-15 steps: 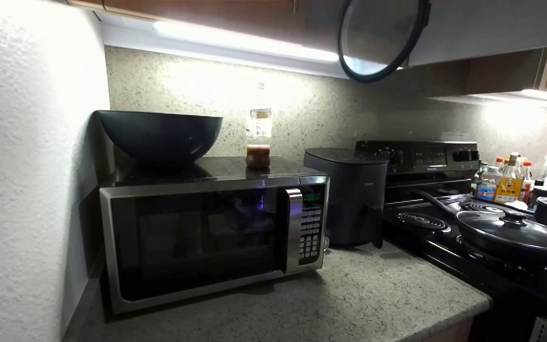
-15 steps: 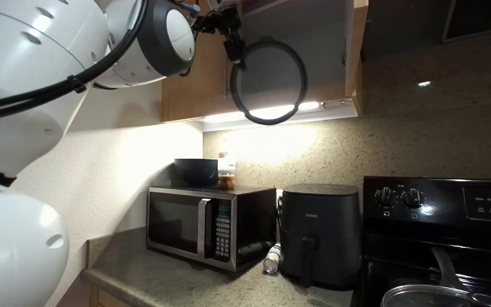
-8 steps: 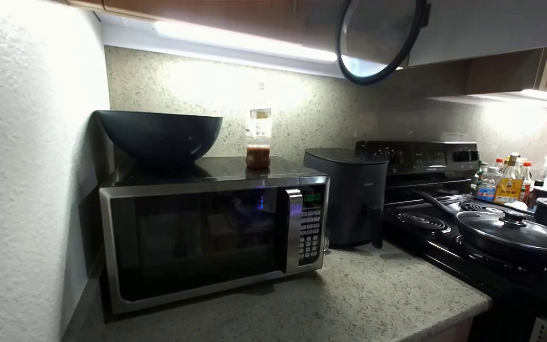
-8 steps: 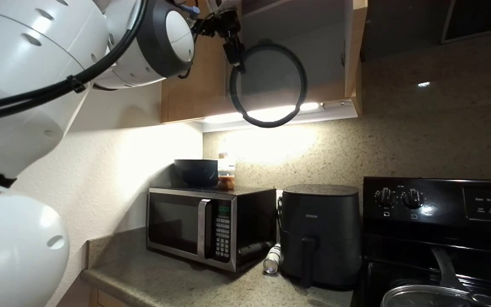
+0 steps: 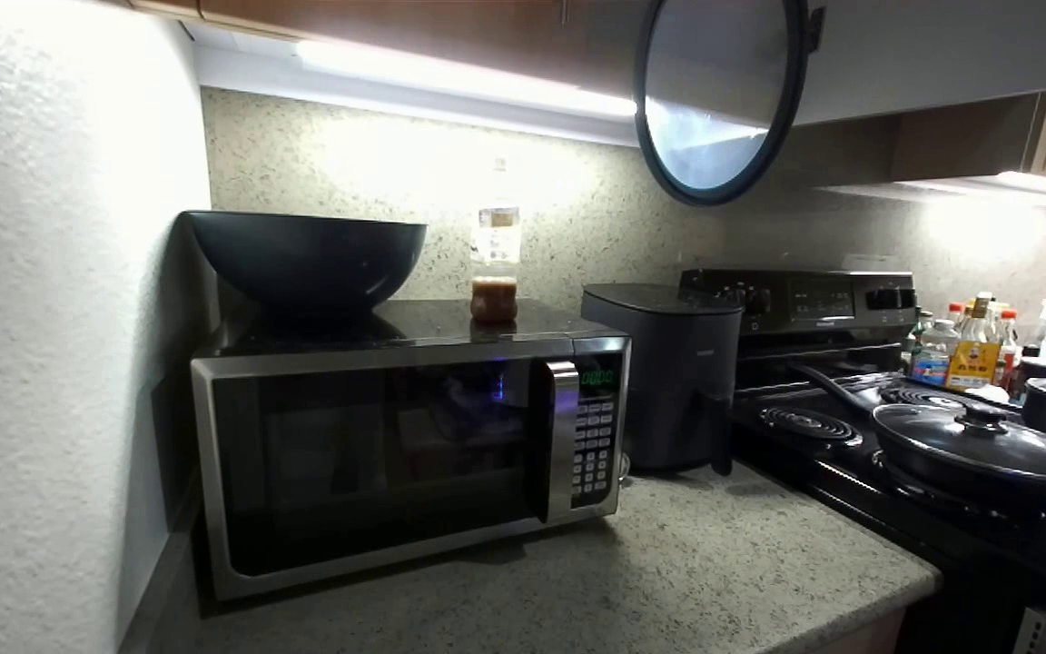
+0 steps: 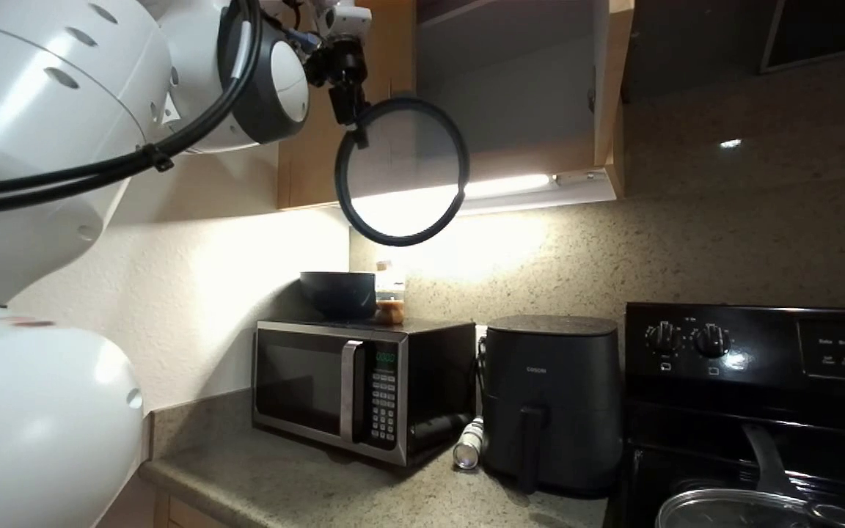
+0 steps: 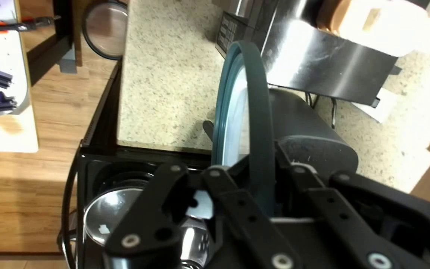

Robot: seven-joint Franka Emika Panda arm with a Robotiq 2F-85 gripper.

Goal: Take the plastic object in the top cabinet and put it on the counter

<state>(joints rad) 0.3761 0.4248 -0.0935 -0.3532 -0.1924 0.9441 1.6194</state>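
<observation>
The plastic object, a round plate with a dark grey-blue rim and see-through middle, hangs upright in the air in both exterior views [image 5: 714, 100] [image 6: 404, 172]. My gripper [image 6: 358, 132] is shut on its upper rim. In the wrist view the jaws [image 7: 259, 164] pinch the rim, and the plate [image 7: 260, 127] shows nearly edge-on. The top cabinet [image 6: 327, 158] is behind it, with a door [image 6: 612, 88] standing open; its lit underside [image 5: 251, 64] shows too. The speckled counter [image 5: 714, 563] lies well below the plate, also in the wrist view [image 7: 166, 86].
A microwave [image 6: 320, 381] stands on the counter, bearing a dark bowl [image 6: 338, 295] and a jar with brown contents [image 6: 391, 312]. A black air fryer [image 6: 551, 411] stands beside it. A small can [image 6: 468, 444] lies between them. The black stove [image 5: 814, 490] holds a lidded pan [image 5: 986, 445].
The gripper and plate have moved down and left in both exterior views, away from the open cabinet door. The plate has turned and shows rounder in an exterior view.
</observation>
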